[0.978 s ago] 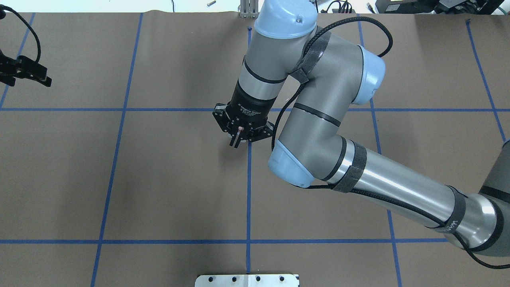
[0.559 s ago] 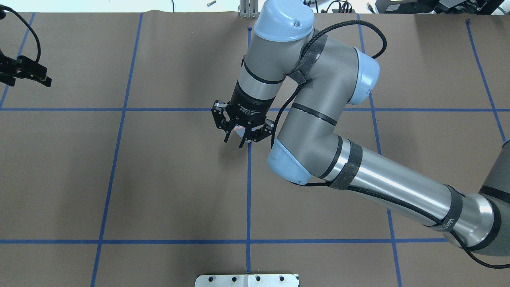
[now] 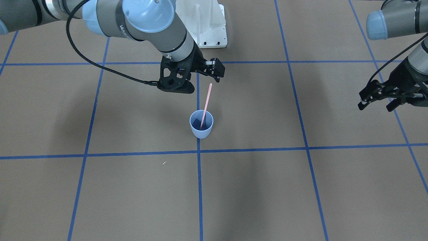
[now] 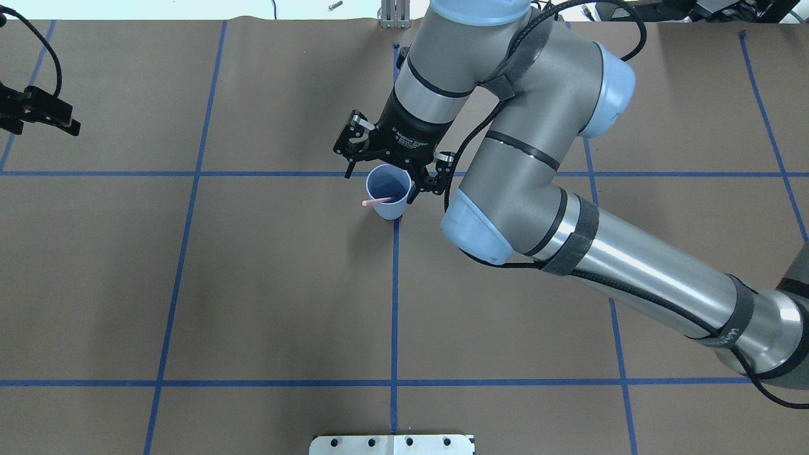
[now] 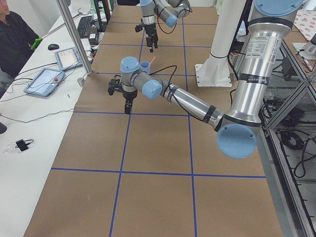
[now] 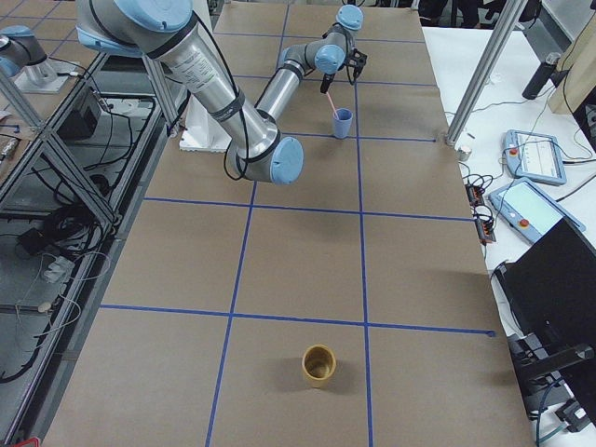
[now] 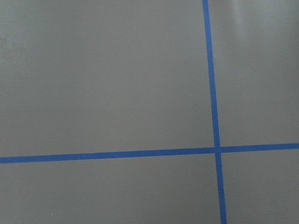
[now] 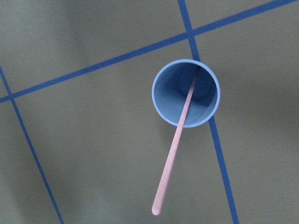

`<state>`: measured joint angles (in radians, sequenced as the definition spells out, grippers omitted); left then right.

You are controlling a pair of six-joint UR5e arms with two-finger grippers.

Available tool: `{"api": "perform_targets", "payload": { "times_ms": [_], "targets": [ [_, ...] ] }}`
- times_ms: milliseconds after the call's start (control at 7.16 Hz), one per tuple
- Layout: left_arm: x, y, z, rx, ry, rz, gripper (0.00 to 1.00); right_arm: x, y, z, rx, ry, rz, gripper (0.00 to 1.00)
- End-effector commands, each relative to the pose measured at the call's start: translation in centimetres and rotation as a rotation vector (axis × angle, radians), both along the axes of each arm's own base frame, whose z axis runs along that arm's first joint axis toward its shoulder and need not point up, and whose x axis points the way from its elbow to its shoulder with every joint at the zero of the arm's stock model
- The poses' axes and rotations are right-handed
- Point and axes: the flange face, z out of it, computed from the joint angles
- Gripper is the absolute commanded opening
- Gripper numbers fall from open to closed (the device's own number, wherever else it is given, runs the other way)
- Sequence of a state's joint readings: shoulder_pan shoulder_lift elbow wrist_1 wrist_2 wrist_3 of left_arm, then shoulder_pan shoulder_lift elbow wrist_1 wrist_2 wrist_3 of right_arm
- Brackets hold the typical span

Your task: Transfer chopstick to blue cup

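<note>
chopstick [image 3: 206, 103] seen stood in blue cup [image 3: 201, 133], leaned on rim; cup upright at tabletop [image 3: 254, 187] middle; right gripper [image 4: 381, 185] spread wide above it, nothing held; left gripper [image 3: 375, 107] spread too

Matt blue cup [image 3: 201, 128] — smooth pink chopstick [image 3: 206, 102]

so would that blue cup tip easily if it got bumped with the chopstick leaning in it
Probably fairly easily: the blue cup is small, narrows toward its base, and looks light. The chopstick leans on the rim with most of its length sticking out above, likely adding leverage to one side.
</note>
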<state>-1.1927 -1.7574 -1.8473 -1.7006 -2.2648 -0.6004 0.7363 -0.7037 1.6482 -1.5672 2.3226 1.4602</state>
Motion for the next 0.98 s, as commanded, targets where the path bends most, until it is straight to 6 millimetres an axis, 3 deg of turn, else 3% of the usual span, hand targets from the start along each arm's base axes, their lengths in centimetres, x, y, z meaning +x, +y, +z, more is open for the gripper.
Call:
{"api": "perform_targets", "payload": {
  "times_ms": [0, 140, 419, 559, 698, 838],
  "targets": [
    [-1.4, -0.3, 0.0, 0.019, 0.013, 0.008, 0.98, 8.1, -4.4, 4.6, 0.141, 0.032, 0.081, 1.00],
    [-1.4, -0.6, 0.5, 0.012, 0.008, 0.008, 0.98, 13.1, -6.4, 10.2, 0.235, 0.078, 0.071, 1.00],
    [-1.3, -1.0, 1.9, -0.003, -0.008, 0.011, 0.98, 22.1, -10.6, 23.9, 0.358, 0.211, -0.009, 1.00],
    [-1.7, -1.3, 2.2, 0.030, -0.043, -0.017, 0.98, 25.6, -10.1, 29.4, 0.352, 0.256, -0.019, 1.00],
    [-2.5, 0.1, 4.7, 0.068, -0.061, -0.026, 0.98, 29.8, -10.2, 33.6, 0.294, 0.293, 0.024, 1.00],
    [-5.1, 1.1, 8.5, 0.127, -0.086, 0.002, 0.98, 35.6, -11.2, 38.8, 0.265, 0.326, 0.055, 1.00]
  ]
}}
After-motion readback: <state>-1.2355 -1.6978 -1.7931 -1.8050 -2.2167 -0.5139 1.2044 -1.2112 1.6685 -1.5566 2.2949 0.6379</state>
